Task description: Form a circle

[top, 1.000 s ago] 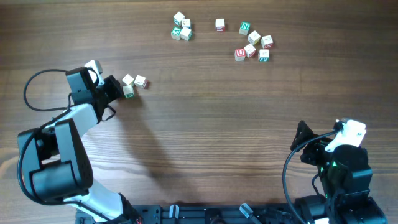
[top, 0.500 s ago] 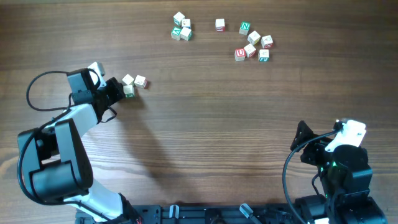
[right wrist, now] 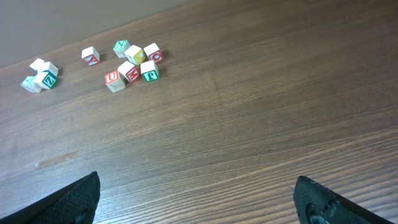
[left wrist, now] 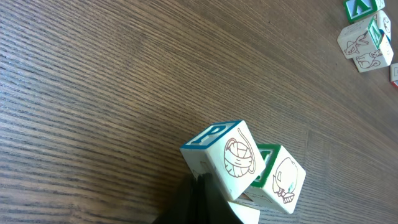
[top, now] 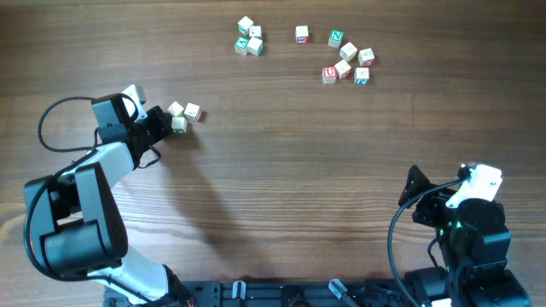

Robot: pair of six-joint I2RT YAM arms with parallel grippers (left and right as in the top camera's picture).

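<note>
- Left claw (top: 165, 124) is pinched together and holds nothing. The closed tips act as a pusher, set against the clump's 8 o'clock edge.
- The circle (top: 182, 115) is a tight clump of three letter cubes at 10 o'clock on the table (top: 299, 170), with no ring formed yet. The wrist view shows the P cube (left wrist: 222, 152) touching the green-print one (left wrist: 278, 176).
- Right claw (right wrist: 199, 202) is spread wide and empty, parked at 3–4 o'clock, likely to keep clear.
- Spare cubes (top: 345, 58) sit at 12–1 o'clock, well apart from the clump. A ring probably needs them.
</note>
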